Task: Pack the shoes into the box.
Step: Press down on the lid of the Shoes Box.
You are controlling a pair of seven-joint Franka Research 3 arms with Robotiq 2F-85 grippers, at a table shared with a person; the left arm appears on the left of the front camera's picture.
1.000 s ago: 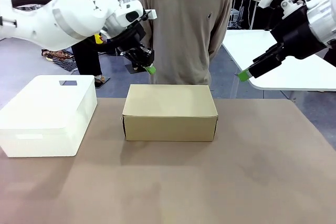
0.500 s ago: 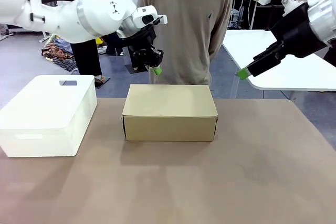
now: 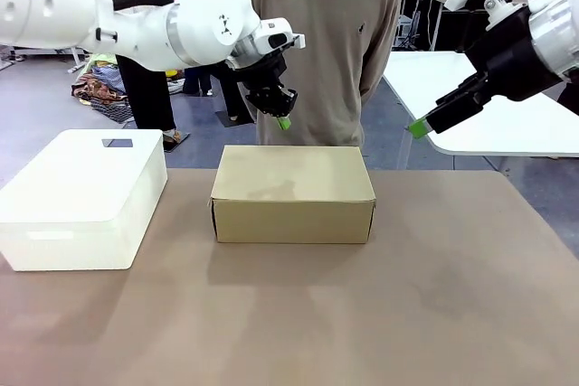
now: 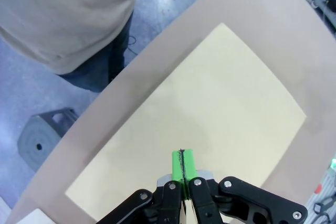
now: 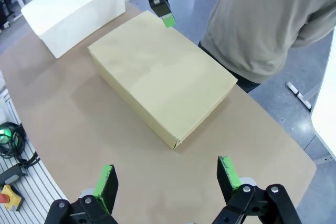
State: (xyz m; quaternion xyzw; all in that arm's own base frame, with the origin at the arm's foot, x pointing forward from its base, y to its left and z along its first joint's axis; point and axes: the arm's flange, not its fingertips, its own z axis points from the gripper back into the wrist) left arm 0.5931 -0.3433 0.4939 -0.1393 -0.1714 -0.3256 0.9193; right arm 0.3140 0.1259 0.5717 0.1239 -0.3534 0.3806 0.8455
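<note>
I am holding my left gripper (image 3: 283, 122) above the far edge of the box (image 3: 292, 192), its green pads pressed flat together with nothing between them. My right gripper (image 5: 167, 182) is hanging high and well off to the box's right side, jaws spread wide and empty. The box is sitting closed in the middle of the table (image 3: 434, 314), its lid flat and flush, with the person (image 3: 318, 42) standing just behind its far side. To the box's left the white bin (image 3: 81, 196) is resting, apart from it.

I am seeing no shoes anywhere around the box, so I cannot say where they are; they may be inside already, but the closed lid is hiding that.

What I am worrying about: my left fingertips are pointing down at the far part of the lid, and with the pads shut I have no way of pinching its edge. If I am meaning to lift the lid, I am likely to be pushing rather than hooking, and the light cardboard could be sliding toward the near side of the table or denting under the tip. If I am pressing the lid closed, leaning too hard near the far edge could be tipping the box. The person's body is close behind the box too, so swinging farther past its far edge is risking contact with them.
</note>
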